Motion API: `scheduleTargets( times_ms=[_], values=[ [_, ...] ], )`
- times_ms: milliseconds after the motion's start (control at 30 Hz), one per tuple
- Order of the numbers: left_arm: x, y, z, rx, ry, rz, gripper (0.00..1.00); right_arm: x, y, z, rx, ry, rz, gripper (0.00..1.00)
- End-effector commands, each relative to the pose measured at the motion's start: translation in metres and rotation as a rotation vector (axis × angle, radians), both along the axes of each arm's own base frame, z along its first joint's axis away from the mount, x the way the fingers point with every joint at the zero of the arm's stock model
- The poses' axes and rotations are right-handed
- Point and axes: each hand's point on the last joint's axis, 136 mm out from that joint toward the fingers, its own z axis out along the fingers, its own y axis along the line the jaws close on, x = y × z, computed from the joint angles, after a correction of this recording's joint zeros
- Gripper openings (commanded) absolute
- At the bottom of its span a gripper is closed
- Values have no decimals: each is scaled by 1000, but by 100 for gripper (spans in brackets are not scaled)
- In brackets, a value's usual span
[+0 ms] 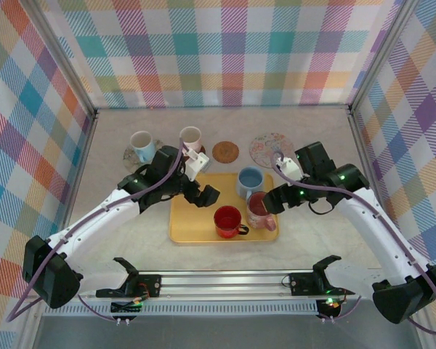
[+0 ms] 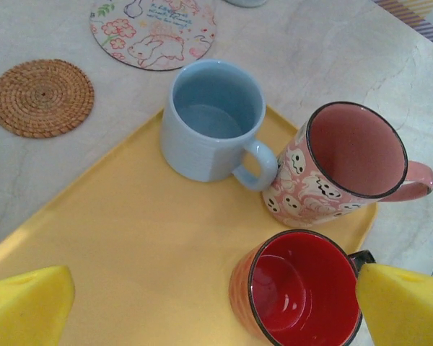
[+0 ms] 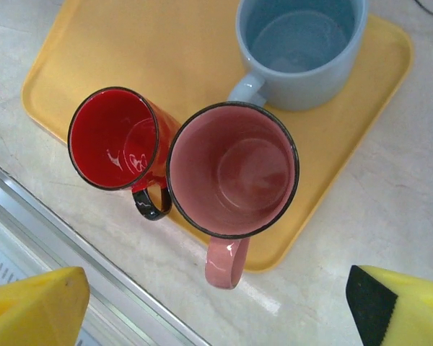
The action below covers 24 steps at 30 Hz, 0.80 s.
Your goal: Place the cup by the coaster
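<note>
Plaid-walled worktop (image 1: 320, 123), pink cup (image 3: 231, 169) sits on yellow tray (image 3: 187, 43), wicker coaster (image 2: 42, 98) bare; left tool (image 2: 216, 313), right tool (image 3: 216, 310) both released, partly done imo.

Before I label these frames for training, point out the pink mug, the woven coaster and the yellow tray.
pink mug (image 3: 232, 171): right wrist view, inside of the cup.
woven coaster (image 2: 42, 98): left wrist view, centre of the weave.
yellow tray (image 2: 144, 245): left wrist view, bare floor.
</note>
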Motion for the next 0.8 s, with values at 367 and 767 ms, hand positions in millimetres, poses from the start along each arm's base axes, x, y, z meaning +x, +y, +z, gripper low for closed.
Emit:
scheduleTargets(
  times_ms=[367, 767],
  values=[
    [-12, 0, -15, 10, -33, -62, 100, -16, 6, -33, -100, 162, -75, 83],
    [-18, 3, -29, 22, -28, -73, 100, -27, 12, -63, -153, 304, -177, 79]
  ],
)
